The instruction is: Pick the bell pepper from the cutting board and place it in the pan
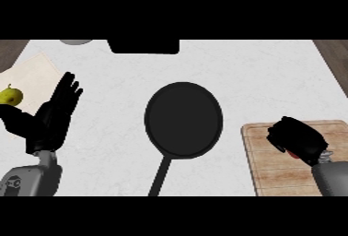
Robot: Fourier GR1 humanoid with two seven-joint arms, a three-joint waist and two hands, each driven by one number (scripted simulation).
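Note:
A black pan [183, 120] lies in the middle of the white counter, its handle pointing toward me. At the right, my right hand [297, 138] sits on a wooden cutting board [272, 170] with its fingers curled round the bell pepper [292, 154]. Only a small red patch of the pepper shows under the hand. The hand is to the right of the pan, apart from its rim. My left hand [54, 115] rests open at the left, fingers up, holding nothing.
A yellow-green fruit [10, 96] lies on a beige sheet [34, 73] at the far left, beside my left hand. A black box-like object [143, 46] and a grey round thing [76, 41] sit at the counter's far edge.

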